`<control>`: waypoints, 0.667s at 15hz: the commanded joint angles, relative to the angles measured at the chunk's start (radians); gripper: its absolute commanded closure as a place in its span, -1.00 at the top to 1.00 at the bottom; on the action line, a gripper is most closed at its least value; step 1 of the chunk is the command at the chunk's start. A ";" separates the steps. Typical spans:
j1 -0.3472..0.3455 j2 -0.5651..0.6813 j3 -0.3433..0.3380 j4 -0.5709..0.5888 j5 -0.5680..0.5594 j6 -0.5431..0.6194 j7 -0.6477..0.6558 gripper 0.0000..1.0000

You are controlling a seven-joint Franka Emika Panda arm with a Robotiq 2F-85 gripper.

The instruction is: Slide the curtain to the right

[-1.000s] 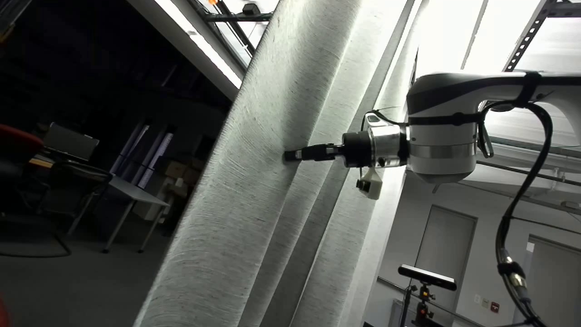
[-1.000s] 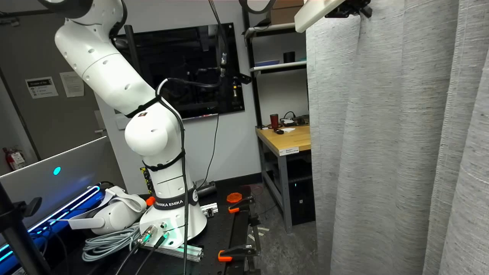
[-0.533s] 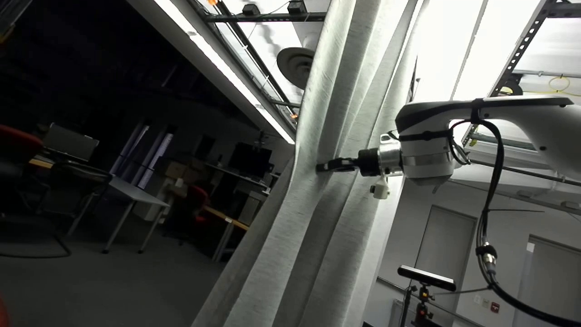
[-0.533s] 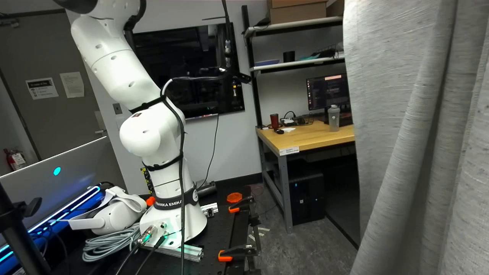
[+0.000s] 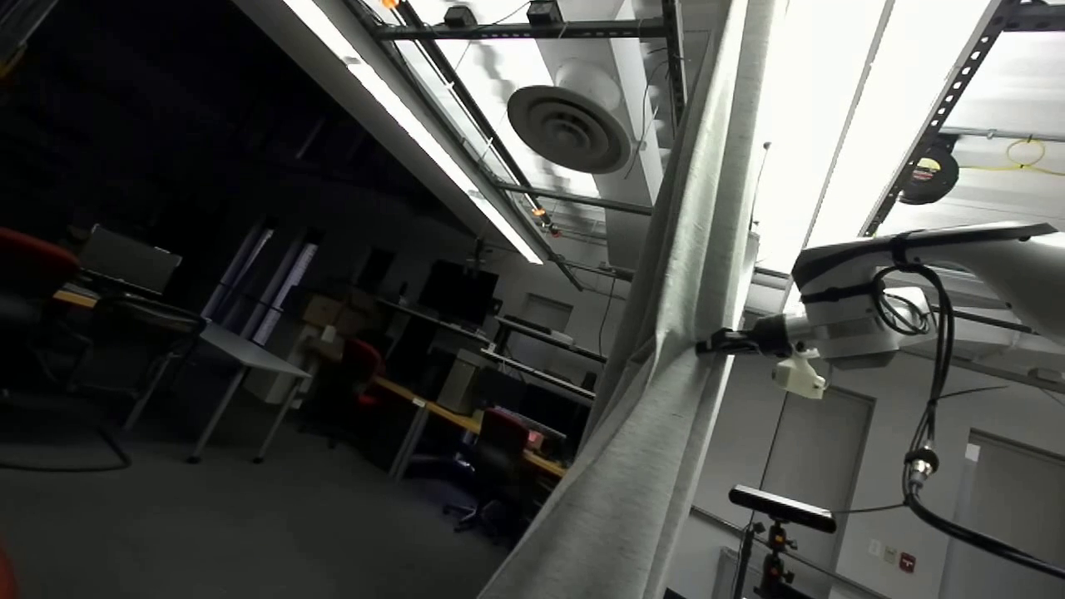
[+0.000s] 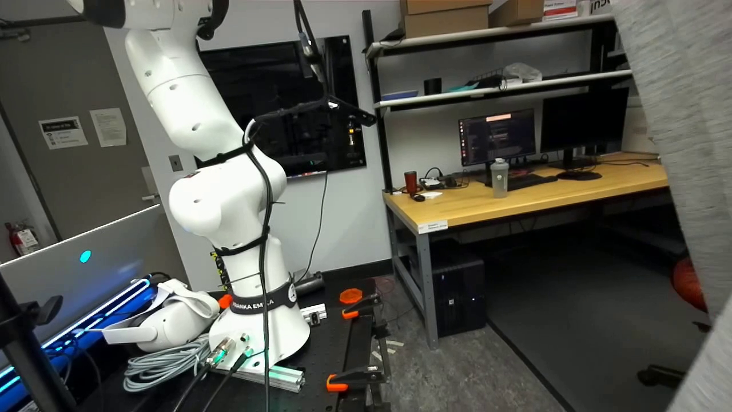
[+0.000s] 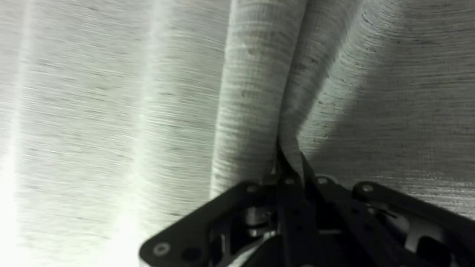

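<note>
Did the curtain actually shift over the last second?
Yes. Judged against the wooden desk in an exterior view, the curtain has moved to the picture's right, uncovering more of the desk.

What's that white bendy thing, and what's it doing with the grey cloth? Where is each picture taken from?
The white, jointed machine is a robot arm. Its black two-fingered gripper works a bit like your hand. It is pinched shut on a fold of the tall, light grey woven curtain, because its job is to slide that to the right.

The close-up, nearly all curtain, comes from the robot's wrist. The two wide pictures come from outside the robot, looking on from different places.

In an exterior view, the arm stands on a black table beside a coil of grey cable. Behind, a yellowish wooden desk holds two black computer screens, a red cup and a see-through grey bottle.
</note>
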State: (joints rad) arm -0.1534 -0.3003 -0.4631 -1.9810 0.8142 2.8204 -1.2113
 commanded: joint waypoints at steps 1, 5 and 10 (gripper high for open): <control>-0.065 0.119 -0.121 0.148 0.005 -0.072 0.042 -0.99; -0.029 0.185 -0.202 0.219 0.055 -0.177 -0.017 -0.99; -0.022 0.170 -0.123 0.191 0.046 -0.310 -0.081 -0.99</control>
State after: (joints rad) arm -0.1639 -0.1500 -0.6195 -1.8007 0.8446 2.5892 -1.2432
